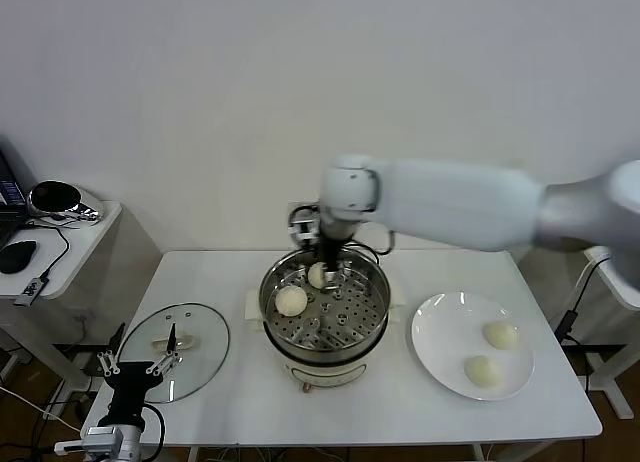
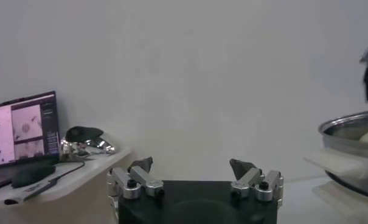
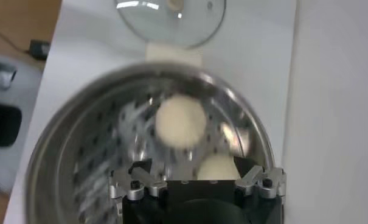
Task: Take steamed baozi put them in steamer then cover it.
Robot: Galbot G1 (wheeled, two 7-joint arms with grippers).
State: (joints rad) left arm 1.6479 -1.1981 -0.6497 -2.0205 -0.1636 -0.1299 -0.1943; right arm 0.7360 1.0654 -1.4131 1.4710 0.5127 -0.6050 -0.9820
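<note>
Head view: right hand [image 1: 321, 272], fingers apart above the second cream-white dough bun [image 1: 318, 275] inside the shiny steel steamer [image 1: 325, 327]; two buns and the glass lid [image 1: 177, 350] remain; left hand [image 1: 140, 363] parked, spread.

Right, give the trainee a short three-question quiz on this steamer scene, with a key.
1. How many baozi lie in the steamer, and how many on the white plate?
2. True or false: the glass lid covers the steamer.
3. Which is over the steamer tray with a bun beneath its fingers? A) the left gripper B) the right gripper

Key
1. Two in the steamer: both lying free on the tray. Two on the plate.
2. False: the lid lies flat on the white table, on the robot's left of the steamer.
3. B. The left gripper waits above the table's near left corner, fingers open.
</note>
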